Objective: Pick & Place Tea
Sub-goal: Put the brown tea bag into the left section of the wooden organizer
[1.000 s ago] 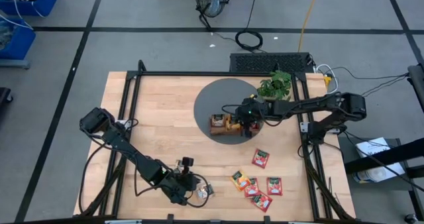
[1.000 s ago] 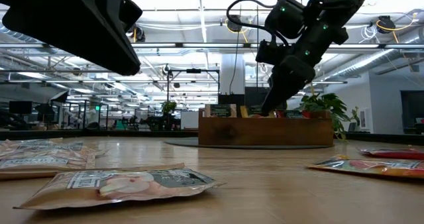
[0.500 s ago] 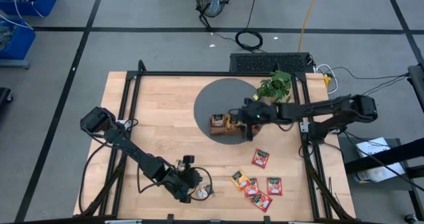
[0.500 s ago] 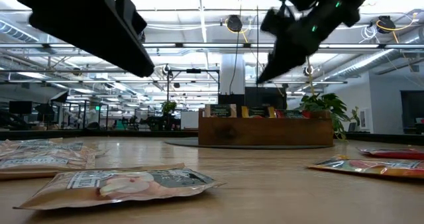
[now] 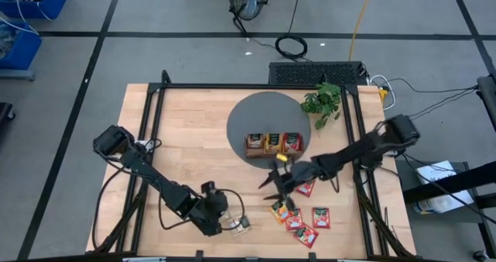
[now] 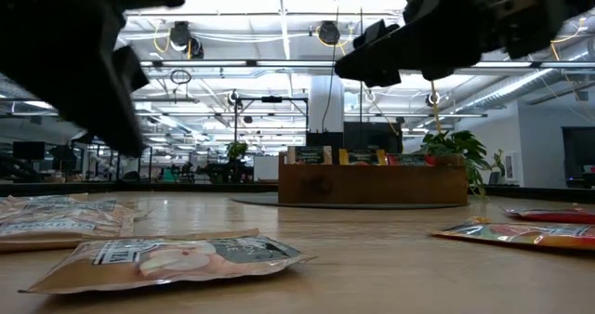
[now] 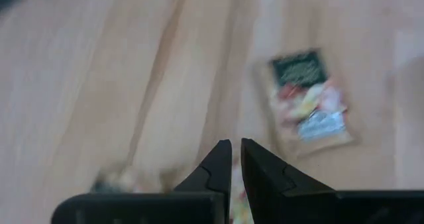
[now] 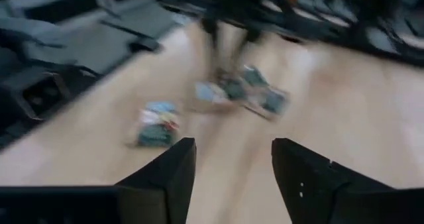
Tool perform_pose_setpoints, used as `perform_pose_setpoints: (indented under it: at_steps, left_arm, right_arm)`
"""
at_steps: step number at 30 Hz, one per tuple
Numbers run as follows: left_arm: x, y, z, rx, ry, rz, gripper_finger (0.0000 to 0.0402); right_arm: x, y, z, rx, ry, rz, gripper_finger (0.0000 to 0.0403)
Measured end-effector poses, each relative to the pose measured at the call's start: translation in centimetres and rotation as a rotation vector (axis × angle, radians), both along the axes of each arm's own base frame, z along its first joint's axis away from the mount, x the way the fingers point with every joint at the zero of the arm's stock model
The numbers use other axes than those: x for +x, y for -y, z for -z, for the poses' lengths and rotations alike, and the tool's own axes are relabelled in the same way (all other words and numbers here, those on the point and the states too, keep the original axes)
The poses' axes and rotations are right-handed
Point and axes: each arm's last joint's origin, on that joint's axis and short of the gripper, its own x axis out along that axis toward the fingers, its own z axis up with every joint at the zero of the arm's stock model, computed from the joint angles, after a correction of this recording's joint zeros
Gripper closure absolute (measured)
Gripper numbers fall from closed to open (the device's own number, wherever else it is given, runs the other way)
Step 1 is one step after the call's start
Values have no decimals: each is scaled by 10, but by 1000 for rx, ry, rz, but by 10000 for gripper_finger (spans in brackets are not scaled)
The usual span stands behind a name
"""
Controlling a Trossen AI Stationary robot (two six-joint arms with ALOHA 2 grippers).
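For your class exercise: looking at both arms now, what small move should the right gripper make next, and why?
Probably lower onto one loose tea sachet: the right gripper hangs open and empty beside the loose cluster, while the wooden tray already holds three.

left arm: dark, jointed, thin black cables along its links | right arm: dark, slim links, small yellow-orange light near wrist | fingers: black, flat, angular

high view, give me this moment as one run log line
left gripper: nearly shut, over sachets at front edge | right gripper: open, empty, above loose sachets | wooden tray: three compartments filled
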Motion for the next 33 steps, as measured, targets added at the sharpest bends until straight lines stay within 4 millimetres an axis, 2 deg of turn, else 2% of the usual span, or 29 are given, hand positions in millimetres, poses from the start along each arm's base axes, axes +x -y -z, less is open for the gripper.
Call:
perform_pose_setpoints:
  at_steps: [5, 13, 19, 23, 26, 33]
  left_arm:
    - [-11, 4, 4, -59, -96, -41, 360]
    - [-23, 40, 0, -151, 4, 72, 360]
    - [-21, 50, 16, -160, -3, 110, 360]
    - [-23, 51, 27, -139, -41, 108, 360]
    - [-25, 51, 28, -139, -57, 99, 360]
    - [-25, 48, 28, -86, -50, 102, 360]
  right_arm:
    - [27, -5, 18, 109, 21, 25, 242]
    - [80, 5, 41, 257, -109, -16, 270]
    - [108, 4, 61, 378, -215, -73, 270]
    - [121, 1, 69, 418, -285, -92, 254]
    - [125, 0, 72, 421, -296, -84, 237]
    - [128, 12, 73, 477, -337, 5, 222]
